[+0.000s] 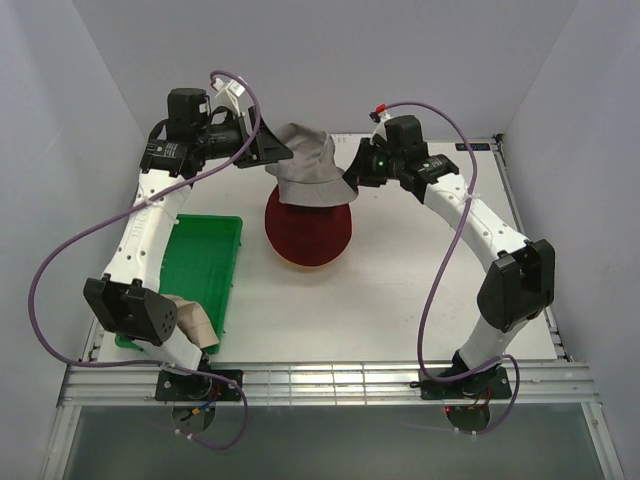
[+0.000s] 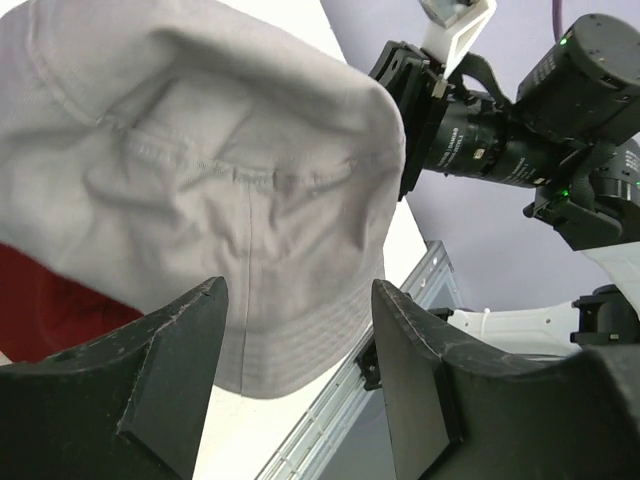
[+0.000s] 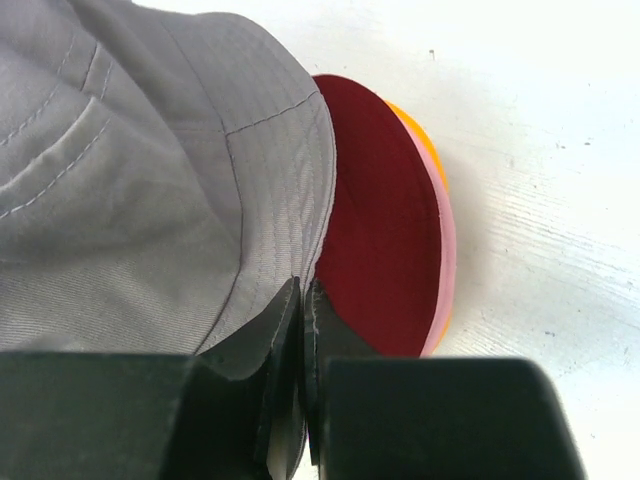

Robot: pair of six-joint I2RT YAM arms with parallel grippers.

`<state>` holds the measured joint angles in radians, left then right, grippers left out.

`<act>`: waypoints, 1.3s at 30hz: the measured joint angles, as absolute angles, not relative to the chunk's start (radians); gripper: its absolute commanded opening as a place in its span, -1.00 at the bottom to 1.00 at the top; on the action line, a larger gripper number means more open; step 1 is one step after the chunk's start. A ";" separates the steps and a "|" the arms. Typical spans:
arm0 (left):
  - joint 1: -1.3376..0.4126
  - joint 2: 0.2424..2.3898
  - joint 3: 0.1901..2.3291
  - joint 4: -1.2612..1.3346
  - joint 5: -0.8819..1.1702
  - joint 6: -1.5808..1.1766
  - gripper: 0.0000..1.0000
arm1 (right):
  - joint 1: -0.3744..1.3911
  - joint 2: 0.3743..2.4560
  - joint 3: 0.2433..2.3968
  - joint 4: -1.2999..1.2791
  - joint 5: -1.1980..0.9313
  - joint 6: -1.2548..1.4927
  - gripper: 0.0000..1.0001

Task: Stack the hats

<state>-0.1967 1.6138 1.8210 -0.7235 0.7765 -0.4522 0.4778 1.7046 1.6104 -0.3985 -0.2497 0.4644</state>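
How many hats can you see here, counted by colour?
grey bucket hat: 1
dark red hat: 1
pale pink hat: 1
yellow-orange hat: 1
beige hat: 1
Total: 5

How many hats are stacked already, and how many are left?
Three are piled: the orange hat and pink hat under the dark red hat. The grey hat is over them, its brim pinched by the right gripper; the left gripper is open. The beige hat is left, in the green tray.
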 measured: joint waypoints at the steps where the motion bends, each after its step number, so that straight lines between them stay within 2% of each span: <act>1: -0.197 1.606 1.816 -0.724 0.767 -0.452 0.40 | 0.478 1.703 1.599 -0.392 -0.251 0.465 -0.84; 11: -0.197 1.431 1.670 -0.709 0.594 -0.484 0.40 | 0.477 1.629 1.504 -0.300 -0.249 0.451 -0.84; 20: -0.197 1.324 1.378 -0.684 0.456 -0.590 0.47 | 0.477 1.596 1.445 -0.237 -0.245 0.412 -0.84; 39: -0.201 1.258 1.176 -0.474 0.430 -0.736 0.54 | 0.479 1.567 1.372 -0.198 -0.244 0.353 -0.84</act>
<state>-0.2012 1.2583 1.1755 -0.4740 0.4297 -0.7364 0.4793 1.5673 1.3716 -0.1978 -0.2440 0.3531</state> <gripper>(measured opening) 0.765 0.086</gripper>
